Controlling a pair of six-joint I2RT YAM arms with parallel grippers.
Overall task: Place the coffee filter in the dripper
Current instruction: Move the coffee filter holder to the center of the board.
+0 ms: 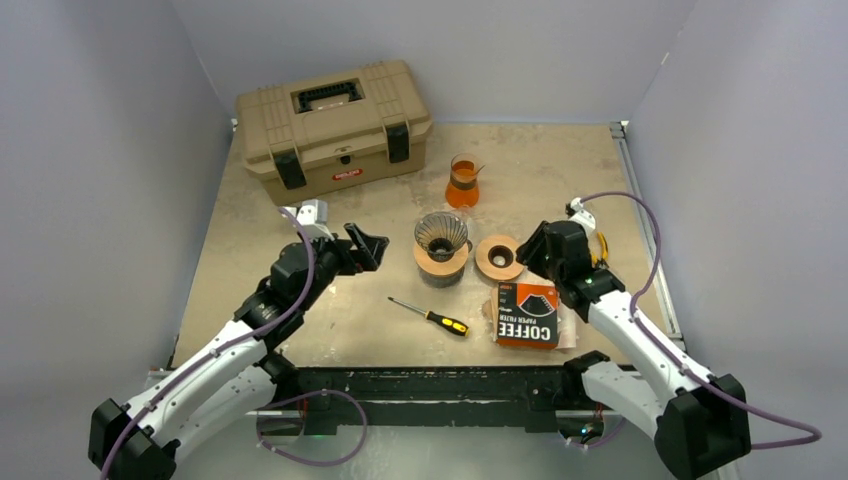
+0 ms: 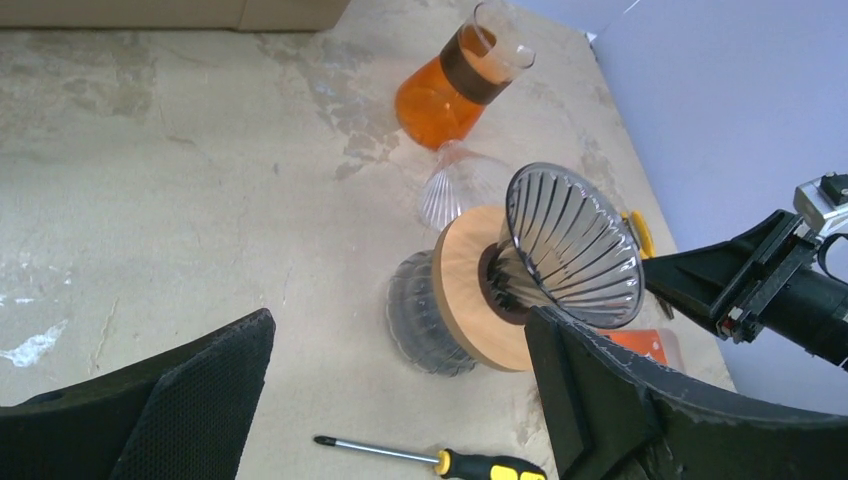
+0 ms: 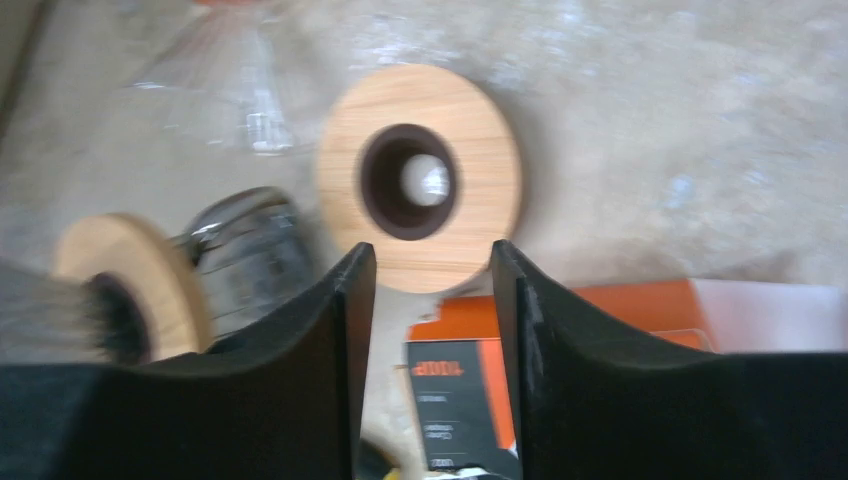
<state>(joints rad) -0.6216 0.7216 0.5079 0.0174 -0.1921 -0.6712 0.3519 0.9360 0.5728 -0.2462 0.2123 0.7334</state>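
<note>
"COFFEE PAPER FILTER" on orange box [image 1: 527, 314]

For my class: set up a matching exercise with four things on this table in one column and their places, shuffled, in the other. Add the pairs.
1. toolbox
2. carafe
3. screwdriver
4. coffee filter box

a. in front of the dripper, towards the arms
b. far left corner
c. just behind the dripper
d. on the near side of the wooden ring

Pairs: 1-b, 2-c, 3-a, 4-d
</note>
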